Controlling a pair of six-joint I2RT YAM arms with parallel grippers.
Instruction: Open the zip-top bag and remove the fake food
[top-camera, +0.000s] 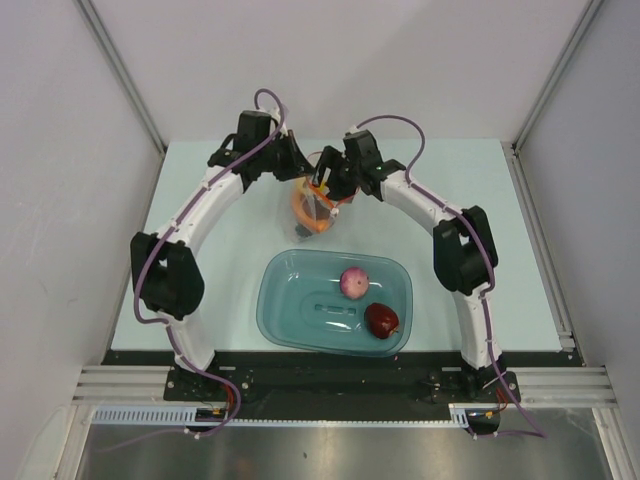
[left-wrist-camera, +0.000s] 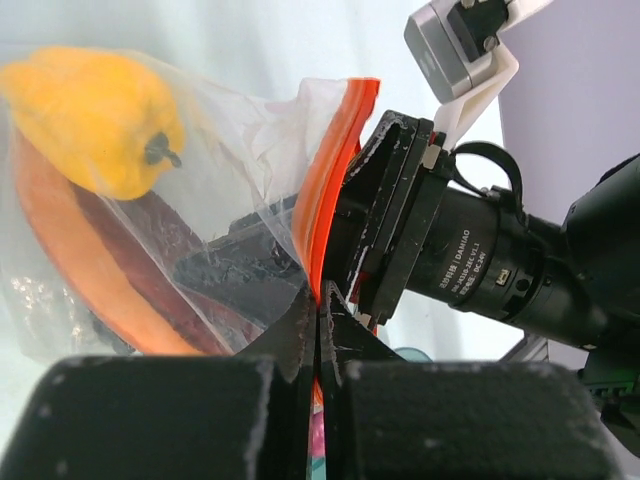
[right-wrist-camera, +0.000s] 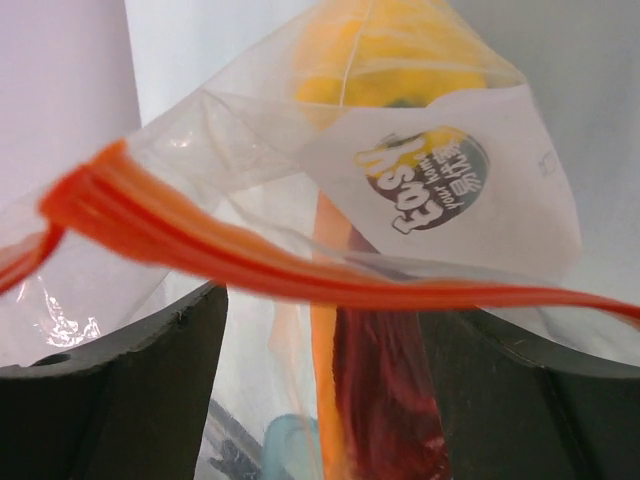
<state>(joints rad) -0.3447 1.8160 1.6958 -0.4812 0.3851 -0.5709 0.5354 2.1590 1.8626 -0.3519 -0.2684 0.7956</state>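
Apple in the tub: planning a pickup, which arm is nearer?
Right. The right arm stands just beside the tub at the apple's end; the left arm is past the opposite end. Left tool and right tool are at the zip-top bag.

Bright overhead light leaves soft shadows on the desk (top-camera: 520, 250) and glare in the teal tub (top-camera: 285, 300), while both wrist views blur their near dark jaws.

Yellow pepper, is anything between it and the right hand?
Yes. In the right wrist view the orange zip strip of the zip-top bag stretches across the gap between the right hand's open fingers. The yellow pepper sits beyond it, behind clear bag film. The left hand pinches that strip.
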